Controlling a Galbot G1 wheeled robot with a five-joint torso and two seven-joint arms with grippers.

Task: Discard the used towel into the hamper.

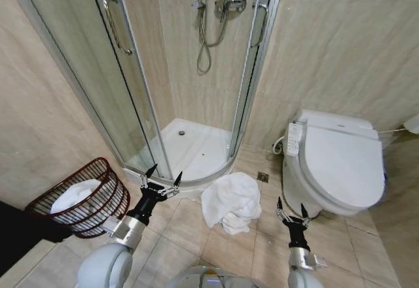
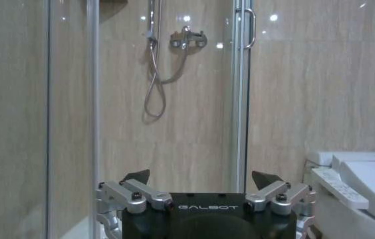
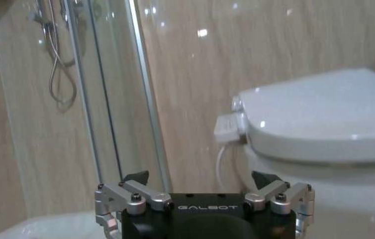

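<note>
A crumpled white towel (image 1: 230, 201) lies on the tiled floor between the shower base and the toilet. The hamper (image 1: 98, 199), a dark reddish-brown wire basket, stands at the left by the wall with white cloth (image 1: 73, 195) inside it. My left gripper (image 1: 164, 180) hovers open between the hamper and the towel, near the shower's edge; its fingers (image 2: 138, 176) hold nothing. My right gripper (image 1: 291, 207) is open and empty, just right of the towel, in front of the toilet.
A glass corner shower (image 1: 190, 72) with a white tray fills the back. A white toilet (image 1: 340, 163) with closed lid and side control panel stands at the right. A floor drain (image 1: 262, 177) sits between them. Beige tiled walls close in on both sides.
</note>
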